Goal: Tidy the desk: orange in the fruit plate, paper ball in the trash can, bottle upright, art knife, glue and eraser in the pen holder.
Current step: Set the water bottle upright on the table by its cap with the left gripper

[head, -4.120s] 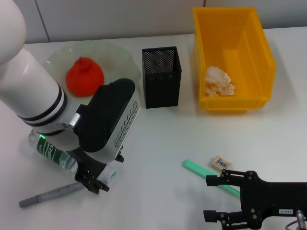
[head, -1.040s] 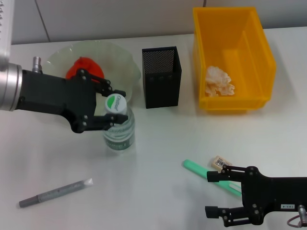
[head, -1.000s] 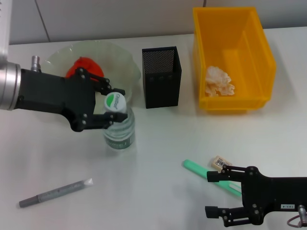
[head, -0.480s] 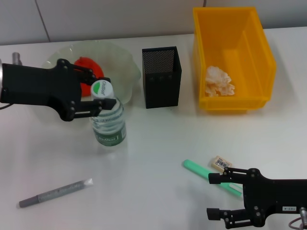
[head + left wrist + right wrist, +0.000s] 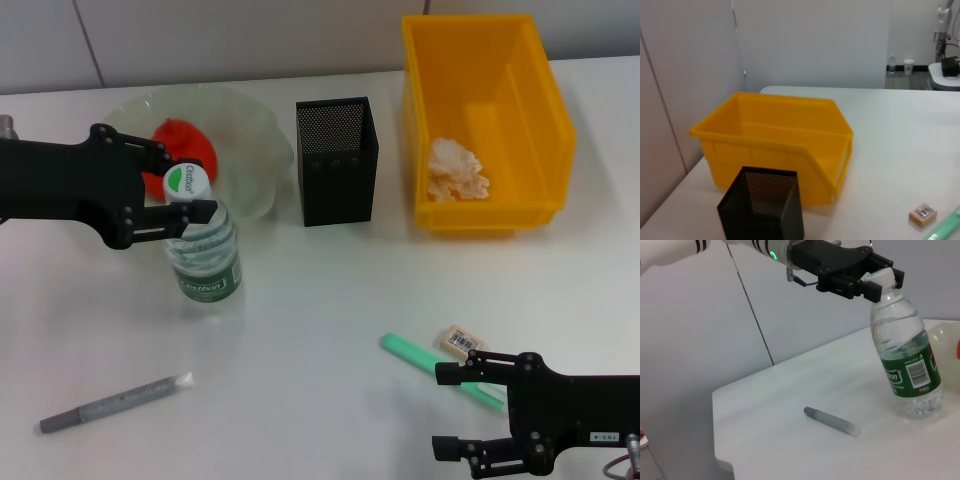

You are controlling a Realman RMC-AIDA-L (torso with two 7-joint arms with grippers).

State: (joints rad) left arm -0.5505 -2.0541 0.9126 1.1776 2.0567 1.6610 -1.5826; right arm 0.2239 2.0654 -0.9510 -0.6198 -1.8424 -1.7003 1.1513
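left pincer (image 5: 190, 193): being clamped on upright water bottle (image 5: 203, 250) cap | right pincer (image 5: 462, 409): being held apart, idle | risk: bottle being toppled if released leaning.

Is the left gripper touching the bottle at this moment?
Touching. In the right wrist view the left gripper has its fingers against the neck of the bottle, just under the cap; the head view agrees.

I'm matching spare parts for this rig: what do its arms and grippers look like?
The left gripper is matte black with jointed linkage fingers on a black wrist. In the right wrist view its arm is white with black bands and a green light. The right gripper is the same black linkage type, with a small white label on its body and a thin cable behind.
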